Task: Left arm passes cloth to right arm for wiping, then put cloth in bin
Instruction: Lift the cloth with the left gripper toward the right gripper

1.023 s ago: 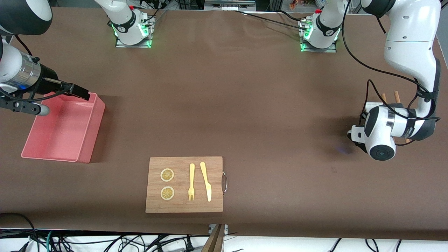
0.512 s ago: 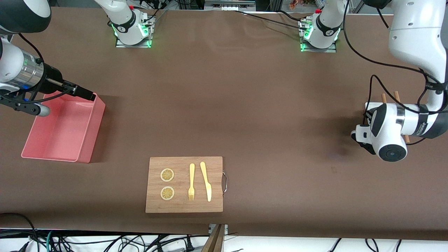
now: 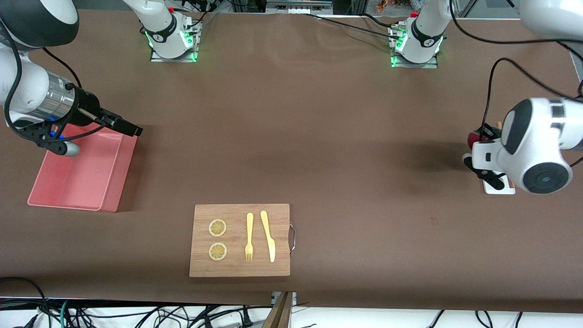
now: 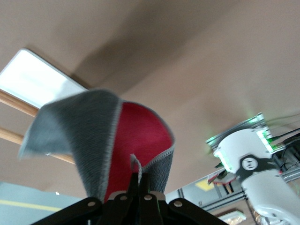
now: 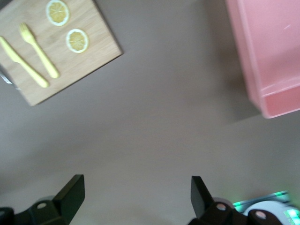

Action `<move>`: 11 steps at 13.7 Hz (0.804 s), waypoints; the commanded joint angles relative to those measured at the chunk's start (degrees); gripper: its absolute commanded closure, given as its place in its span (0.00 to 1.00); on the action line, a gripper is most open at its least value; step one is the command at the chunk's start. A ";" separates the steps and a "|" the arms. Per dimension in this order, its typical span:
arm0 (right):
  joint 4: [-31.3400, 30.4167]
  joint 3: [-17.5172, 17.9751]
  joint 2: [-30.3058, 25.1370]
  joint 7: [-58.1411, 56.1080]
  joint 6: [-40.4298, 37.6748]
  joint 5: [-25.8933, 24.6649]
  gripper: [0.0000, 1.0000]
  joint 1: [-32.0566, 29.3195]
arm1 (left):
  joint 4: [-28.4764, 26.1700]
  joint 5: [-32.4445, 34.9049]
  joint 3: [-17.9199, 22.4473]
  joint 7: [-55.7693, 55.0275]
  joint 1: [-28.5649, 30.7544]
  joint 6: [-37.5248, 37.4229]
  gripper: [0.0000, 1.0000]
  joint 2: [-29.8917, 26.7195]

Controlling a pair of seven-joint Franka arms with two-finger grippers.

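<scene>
Front view: cloth (image 3: 475,136) up in the left hand (image 3: 482,157), over the white tray (image 3: 498,187) at the left arm's end of the surface. Left wrist view: fingers (image 4: 133,185) pressed together, pinching one edge of the cloth (image 4: 108,140), grey and crimson folds hanging loose. Right hand (image 3: 127,127) over the corner of the pink bin (image 3: 79,171) at the right arm's end, fingers (image 5: 70,192) spread wide, gripping nothing. Well apart, almost the whole surface between the two hands; cutting board (image 3: 240,240) nearer the front camera, between them. Handover likely needs both to close toward the middle.
</scene>
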 commanded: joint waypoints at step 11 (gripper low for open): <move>-1.38 0.96 7.87 13.13 10.45 14.49 0.00 4.46 | 7.67 -25.90 -6.89 -43.51 -12.06 9.11 1.00 -0.36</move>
